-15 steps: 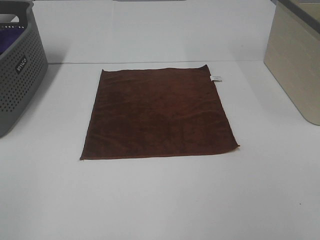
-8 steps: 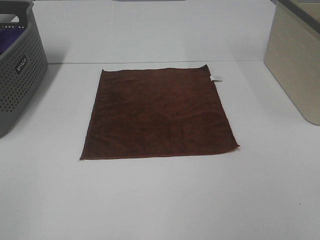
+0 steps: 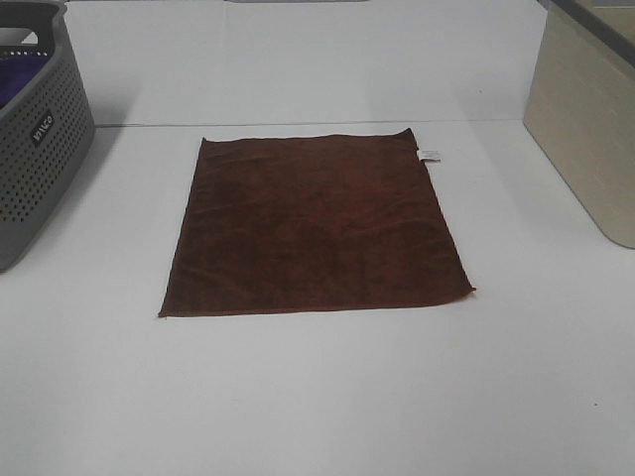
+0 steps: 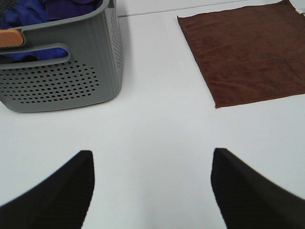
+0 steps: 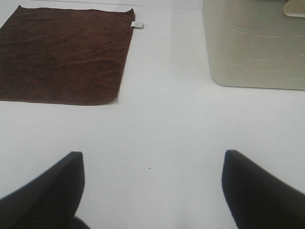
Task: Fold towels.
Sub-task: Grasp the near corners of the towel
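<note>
Fingers (image 4: 57,191) of the left pincer (image 4: 152,156) stand wide apart, fully released. Only bare white table (image 3: 317,397) shows between the two dark tips, and they hold nothing. The left pincer hangs over the table near a grey perforated basket (image 4: 62,71) with blue and purple cloths (image 4: 28,9) inside. It is well apart from the towel (image 3: 316,224).

The right pincer (image 5: 153,156) is also spread wide and grips nothing, with plain tabletop under the gap between its tips. It sits short of the towel's near right corner, with a beige bin (image 5: 252,43) off to its far side.

The towel is a dark reddish-brown square lying flat and unfolded in the middle of the table, in a single layer. A small white tag (image 3: 429,155) sticks out at its far right corner. Its surface shows faint ripples and its edges are slightly wavy. The basket stands at the table's left edge and the bin at its right, both clear of the towel. Neither pincer touches the cloth.
</note>
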Tool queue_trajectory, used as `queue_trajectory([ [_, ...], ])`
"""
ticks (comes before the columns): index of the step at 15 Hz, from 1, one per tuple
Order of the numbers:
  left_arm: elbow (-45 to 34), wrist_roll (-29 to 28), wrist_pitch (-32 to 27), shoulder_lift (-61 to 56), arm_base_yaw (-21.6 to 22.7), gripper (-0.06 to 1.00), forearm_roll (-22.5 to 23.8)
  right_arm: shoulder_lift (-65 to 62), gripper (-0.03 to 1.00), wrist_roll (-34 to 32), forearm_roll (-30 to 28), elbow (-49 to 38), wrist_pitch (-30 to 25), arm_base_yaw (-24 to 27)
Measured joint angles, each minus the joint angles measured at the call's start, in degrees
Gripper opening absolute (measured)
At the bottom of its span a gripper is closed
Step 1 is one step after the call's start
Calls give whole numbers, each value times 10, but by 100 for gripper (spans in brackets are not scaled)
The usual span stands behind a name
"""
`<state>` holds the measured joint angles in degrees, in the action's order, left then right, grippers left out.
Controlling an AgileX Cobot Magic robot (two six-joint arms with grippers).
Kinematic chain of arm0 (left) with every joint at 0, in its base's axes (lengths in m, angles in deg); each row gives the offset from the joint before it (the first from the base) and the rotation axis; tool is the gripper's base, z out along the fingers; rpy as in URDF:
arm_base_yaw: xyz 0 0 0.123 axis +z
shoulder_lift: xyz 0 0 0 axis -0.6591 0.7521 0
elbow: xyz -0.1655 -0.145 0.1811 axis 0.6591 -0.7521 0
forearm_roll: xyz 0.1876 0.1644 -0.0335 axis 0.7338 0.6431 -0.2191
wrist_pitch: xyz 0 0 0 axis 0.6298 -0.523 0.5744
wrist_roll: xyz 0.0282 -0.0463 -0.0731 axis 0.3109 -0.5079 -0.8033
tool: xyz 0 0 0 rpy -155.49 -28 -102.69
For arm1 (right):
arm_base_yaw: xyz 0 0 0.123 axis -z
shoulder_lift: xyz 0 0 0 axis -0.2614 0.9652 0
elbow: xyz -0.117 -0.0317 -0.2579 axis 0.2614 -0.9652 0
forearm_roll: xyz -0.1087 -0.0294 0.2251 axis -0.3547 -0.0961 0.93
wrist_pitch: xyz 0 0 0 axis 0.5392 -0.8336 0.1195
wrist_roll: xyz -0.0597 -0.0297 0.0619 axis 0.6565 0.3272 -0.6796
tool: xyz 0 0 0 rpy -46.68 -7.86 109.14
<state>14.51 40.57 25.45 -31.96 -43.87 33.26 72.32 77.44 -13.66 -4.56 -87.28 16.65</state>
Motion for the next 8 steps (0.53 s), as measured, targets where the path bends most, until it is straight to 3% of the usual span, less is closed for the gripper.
queue_trajectory([
  [8,0,0,0,0,0,65,0,0,77,0,0,0,0,0],
])
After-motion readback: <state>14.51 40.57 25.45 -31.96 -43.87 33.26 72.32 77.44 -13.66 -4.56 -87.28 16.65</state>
